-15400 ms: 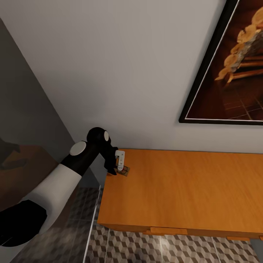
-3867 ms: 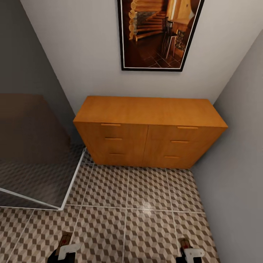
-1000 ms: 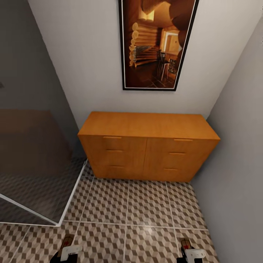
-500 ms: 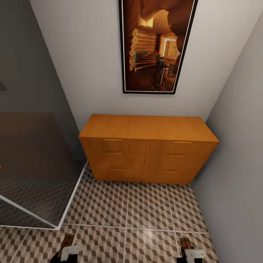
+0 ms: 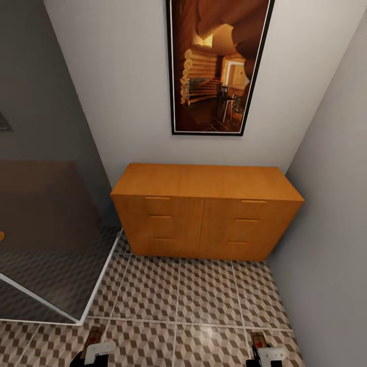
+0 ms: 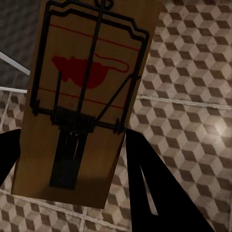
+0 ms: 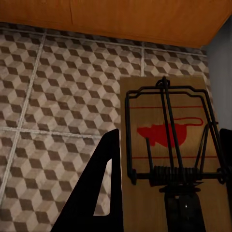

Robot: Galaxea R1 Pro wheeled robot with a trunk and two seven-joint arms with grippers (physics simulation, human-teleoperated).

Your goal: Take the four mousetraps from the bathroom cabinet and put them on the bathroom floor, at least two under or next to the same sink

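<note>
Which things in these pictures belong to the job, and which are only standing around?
Belonging to the job:
- mousetrap in the left gripper
- mousetrap in the right gripper
- cabinet
- bathroom floor

Only standing around:
- framed picture
- glass panel
- grey wall

A stretch of bare cube-patterned tiled floor (image 5: 204,300) lies open ahead of the two claws, reaching to the cabinet (image 5: 206,214) at 12 o'clock, which blocks the far end wall to wall with its drawers shut. A grey wall (image 5: 331,244) closes the 3 o'clock side. At 9 o'clock a glass panel (image 5: 51,244) with a white edge stands on the floor, narrowing the passage there.
</note>
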